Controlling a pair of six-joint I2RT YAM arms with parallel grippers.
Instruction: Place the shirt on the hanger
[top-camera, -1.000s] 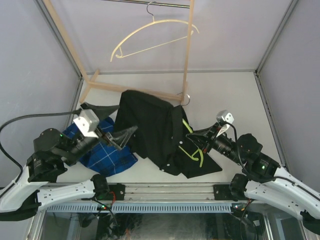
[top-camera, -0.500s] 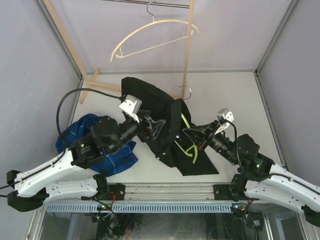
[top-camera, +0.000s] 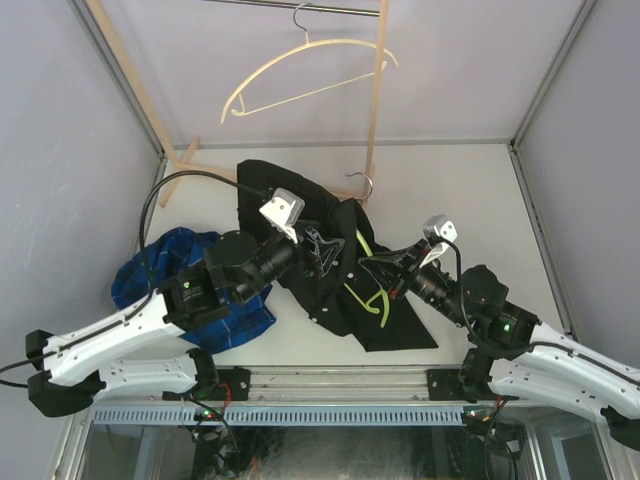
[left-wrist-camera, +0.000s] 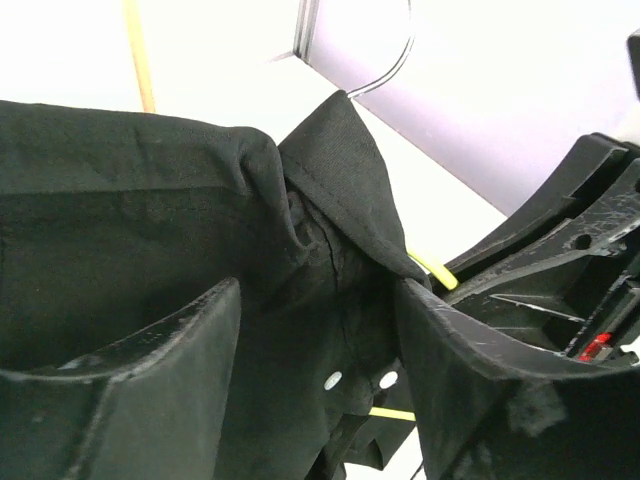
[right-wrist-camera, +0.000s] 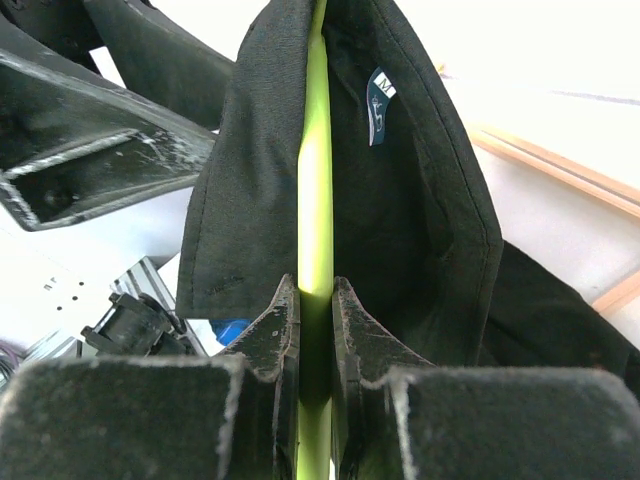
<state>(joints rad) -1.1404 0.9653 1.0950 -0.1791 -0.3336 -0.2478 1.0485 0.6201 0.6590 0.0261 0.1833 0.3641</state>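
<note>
The right gripper (right-wrist-camera: 315, 290), jaws tight, pinches the thin lime-green plastic hanger (right-wrist-camera: 315, 180) inside the black button-up shirt (right-wrist-camera: 420, 200) (collar tag (right-wrist-camera: 379, 103) showing) mid-table (top-camera: 450, 190). The left gripper (left-wrist-camera: 315, 300) has its jaws gaping around shirt cloth.

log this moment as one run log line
left pincer: open, astride shirt fabric | right pincer: shut on hanger | hanger: arm inside shirt collar | task: not done

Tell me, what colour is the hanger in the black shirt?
The hanger is lime green; the right wrist view shows it best.
</note>
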